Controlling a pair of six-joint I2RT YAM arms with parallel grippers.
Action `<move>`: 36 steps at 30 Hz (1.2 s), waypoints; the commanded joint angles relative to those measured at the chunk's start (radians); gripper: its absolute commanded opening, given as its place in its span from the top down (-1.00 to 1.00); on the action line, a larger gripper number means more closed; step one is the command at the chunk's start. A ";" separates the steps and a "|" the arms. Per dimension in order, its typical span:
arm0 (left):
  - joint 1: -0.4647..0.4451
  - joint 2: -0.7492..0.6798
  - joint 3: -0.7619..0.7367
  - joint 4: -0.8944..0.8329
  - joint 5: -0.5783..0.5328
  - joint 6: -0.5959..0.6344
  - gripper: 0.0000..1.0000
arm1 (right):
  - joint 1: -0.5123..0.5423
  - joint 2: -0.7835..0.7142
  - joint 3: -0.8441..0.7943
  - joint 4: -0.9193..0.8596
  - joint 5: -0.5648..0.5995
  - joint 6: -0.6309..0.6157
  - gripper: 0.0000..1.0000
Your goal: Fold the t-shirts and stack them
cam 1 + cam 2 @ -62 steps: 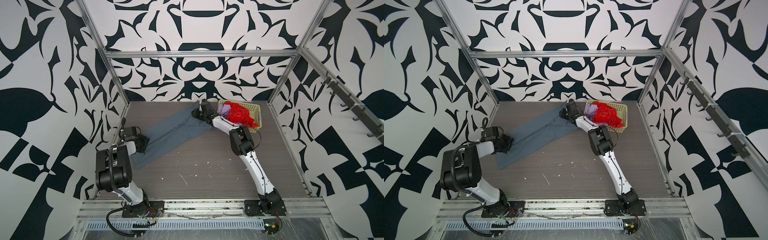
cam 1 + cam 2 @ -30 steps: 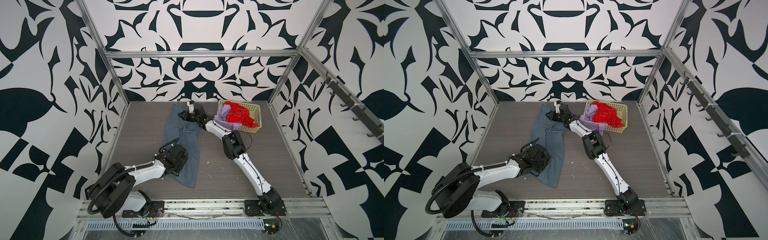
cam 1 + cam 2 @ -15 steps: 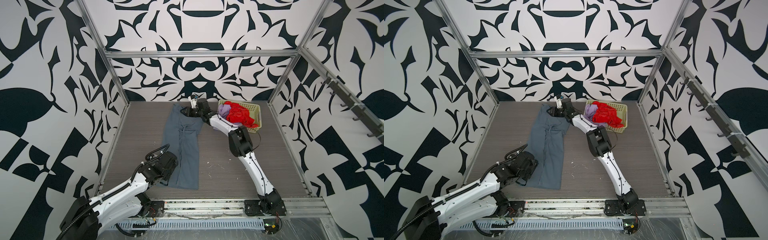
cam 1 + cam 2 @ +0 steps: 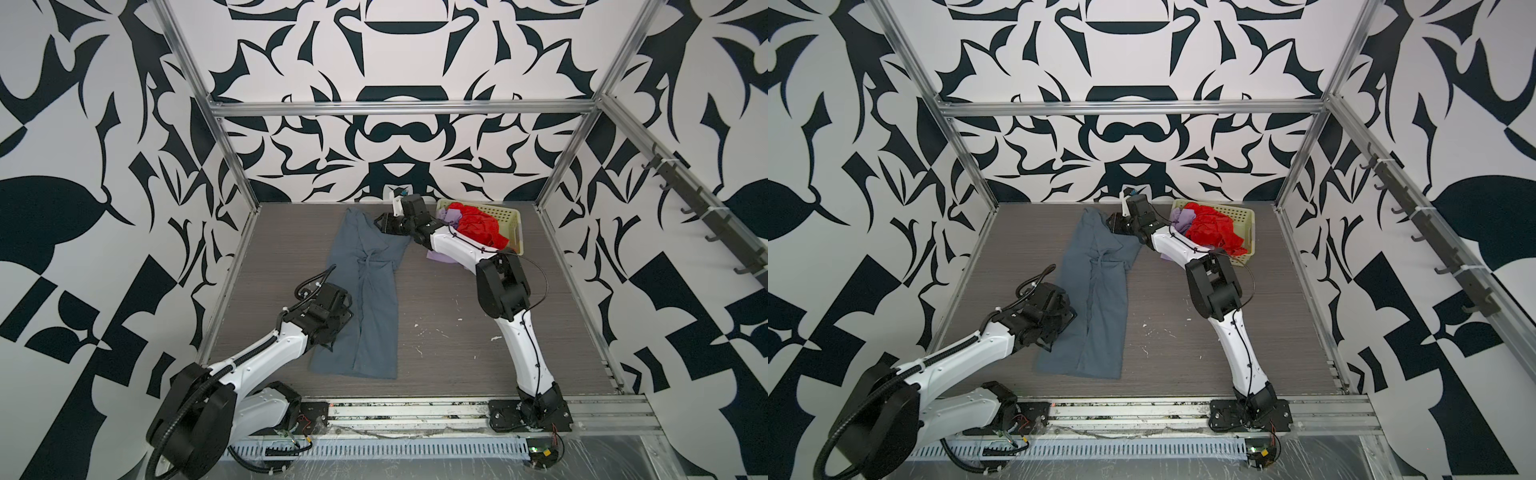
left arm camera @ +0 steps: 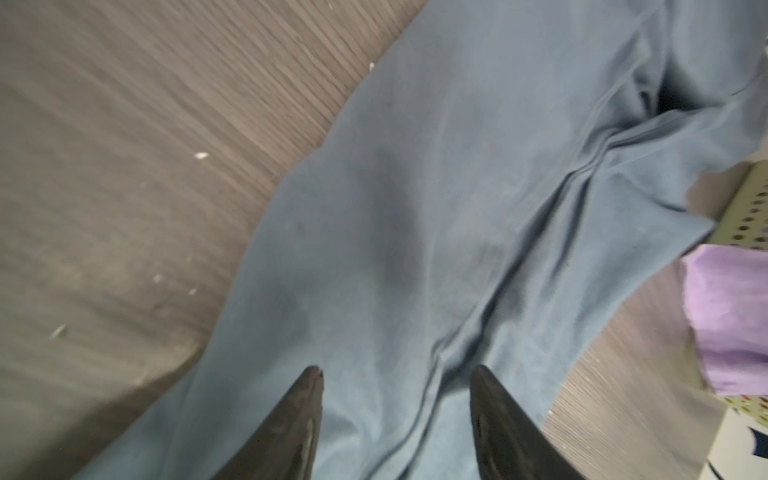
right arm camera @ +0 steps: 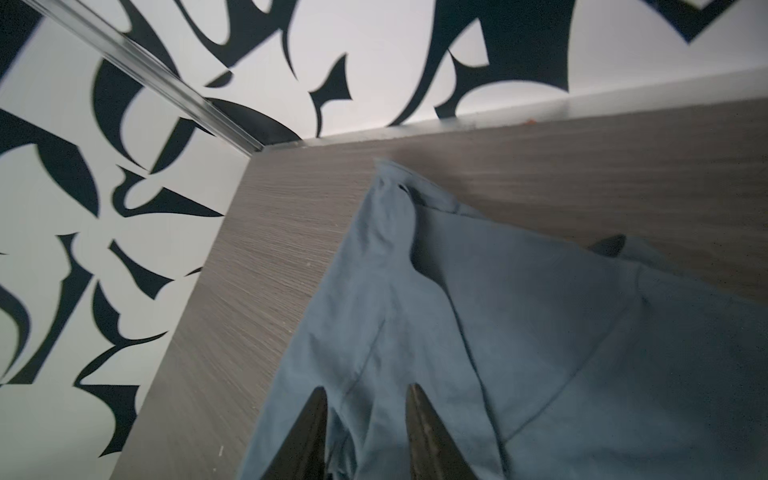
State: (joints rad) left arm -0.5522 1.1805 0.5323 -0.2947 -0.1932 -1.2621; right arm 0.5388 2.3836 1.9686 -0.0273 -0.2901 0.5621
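Note:
The slate blue-grey t-shirt lies stretched lengthwise on the table, its hem near the front; both top views show it. My left gripper hovers open over its near left part, with cloth under the spread fingers but none pinched. At the far end, my right gripper is part open above the same shirt, holding nothing, beside the basket. The red t-shirt is heaped in the cream basket. The lilac t-shirt spills over the basket's left side.
The basket stands at the table's back right corner, close to my right forearm. White specks dot the wooden table right of the shirt. Metal frame posts and patterned walls close in the sides and back.
My left gripper dragged the shirt's near end toward the front, laid it out straight, then opened and let go. The right gripper rose over the far end and holds nothing now.

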 commanded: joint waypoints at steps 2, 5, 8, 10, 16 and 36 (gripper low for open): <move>0.011 0.060 0.010 0.060 0.060 0.050 -0.19 | 0.012 0.028 0.010 -0.038 0.041 0.024 0.30; 0.012 0.086 0.000 0.069 0.076 0.043 -0.18 | 0.015 0.063 0.030 -0.050 0.043 0.035 0.30; 0.012 0.126 -0.032 0.083 0.087 0.003 -0.17 | 0.019 0.112 0.080 -0.086 0.058 0.035 0.31; 0.012 0.130 -0.079 0.113 0.100 -0.039 -0.16 | 0.019 0.152 0.136 -0.127 0.074 0.029 0.31; 0.011 0.126 -0.168 0.144 0.125 -0.109 -0.15 | 0.010 0.306 0.373 -0.248 0.112 -0.004 0.32; -0.139 0.375 -0.256 0.404 0.263 -0.327 -0.14 | -0.072 0.518 0.630 -0.123 0.053 0.054 0.31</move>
State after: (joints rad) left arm -0.6613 1.4269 0.3691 0.3965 -0.0166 -1.5299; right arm 0.4732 2.8799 2.5862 -0.1272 -0.2428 0.5961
